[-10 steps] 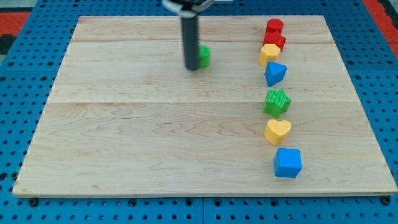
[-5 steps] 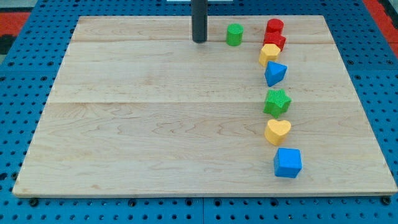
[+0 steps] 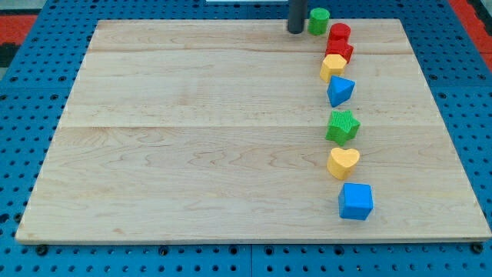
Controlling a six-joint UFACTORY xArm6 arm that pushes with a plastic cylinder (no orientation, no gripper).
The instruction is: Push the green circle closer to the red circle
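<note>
On the pale wooden surface (image 3: 192, 138), my tip (image 3: 296, 31), a gripless end effector holding nothing, sits just left of the green circle (image 3: 319, 21) at the far edge; nudge gently right toward the red circle (image 3: 339, 34).

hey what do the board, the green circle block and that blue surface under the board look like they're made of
The pale board looks like unvarnished wood: joined planks with grain lines and a matt face. The small green circle block, beside my tip, looks like solid moulded plastic or painted wood; its flat, even colour leaves that open. The blue perforated surface seems to be painted metal or plastic, with regular rows of holes.
</note>
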